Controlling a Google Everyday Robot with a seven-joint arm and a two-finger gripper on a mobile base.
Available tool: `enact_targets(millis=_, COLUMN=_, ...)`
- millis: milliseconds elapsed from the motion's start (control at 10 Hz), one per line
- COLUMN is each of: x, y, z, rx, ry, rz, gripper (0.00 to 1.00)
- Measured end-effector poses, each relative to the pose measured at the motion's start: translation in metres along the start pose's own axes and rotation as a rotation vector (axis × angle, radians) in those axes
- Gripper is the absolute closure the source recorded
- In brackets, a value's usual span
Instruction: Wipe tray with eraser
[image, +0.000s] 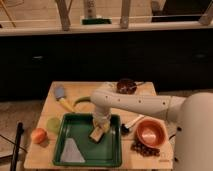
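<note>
The green tray (85, 155) lies at the front left of the wooden table. The tan-yellow eraser (97, 133) rests on the tray floor near the tray's back right part. My gripper (100, 123) comes down from the white arm and sits right on top of the eraser, over the tray. A pale triangular sheet (71, 150) lies in the tray's front left.
An orange bowl (150, 132) stands right of the tray, with dark beads (144, 149) in front of it. A blue-headed, yellow-handled brush (62, 97) lies at the back left. A dark bowl (126, 85) is at the back. An orange fruit (38, 135) and a green disc (53, 124) lie left of the tray.
</note>
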Motion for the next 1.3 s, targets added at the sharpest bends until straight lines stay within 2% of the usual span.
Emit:
enact_targets(millis=100, x=-0.011, y=-0.011, z=0.004, rx=-0.003, ry=-0.011, rz=-0.039, gripper=1.00)
enact_targets(millis=300, x=-0.032, y=-0.013, z=0.014, rx=-0.017, ry=-0.039, rz=-0.095, gripper=1.00)
enact_targets(millis=600, x=-0.051, y=0.012, z=0.021, rx=-0.022, ry=-0.067, rz=-0.107, gripper=1.00)
enact_targets(millis=800, x=-0.043, y=0.033, z=0.018, rx=-0.015, ry=-0.064, rz=-0.066, gripper=1.00)
enact_targets(millis=1100, x=-0.013, y=0.069, z=0.006, rx=0.007, ry=-0.034, rz=0.041, gripper=1.00)
enact_targets(millis=1300, x=0.012, y=0.066, z=-0.003, rx=0.020, ry=-0.012, rz=0.076, gripper=1.00)
